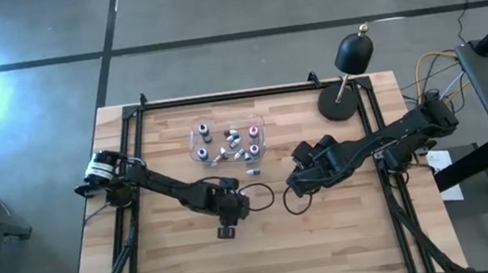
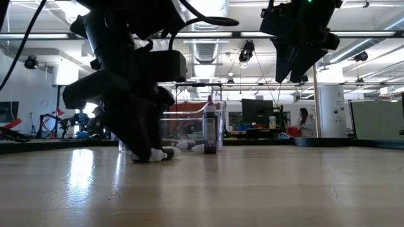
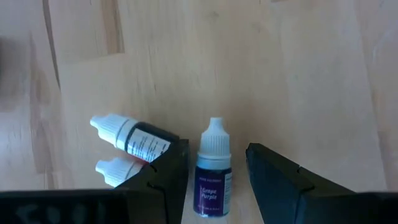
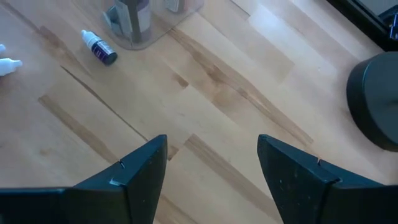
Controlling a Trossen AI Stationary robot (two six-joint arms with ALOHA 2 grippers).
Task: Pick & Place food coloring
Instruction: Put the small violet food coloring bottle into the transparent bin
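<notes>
The left gripper (image 3: pixel 214 171) stands open around a purple bottle (image 3: pixel 213 168) lying on its side without touching it; the right gripper (image 4: pixel 211 155) hangs wide open, empty.

White-capped purple-labelled bottle (image 3: pixel 212 171), pale striped wood table (image 3: pixel 280 68)

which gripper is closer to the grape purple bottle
Left. The left gripper has its open fingers on either side of the grape purple bottle; the right gripper hovers open over bare table, off to the side.
</notes>
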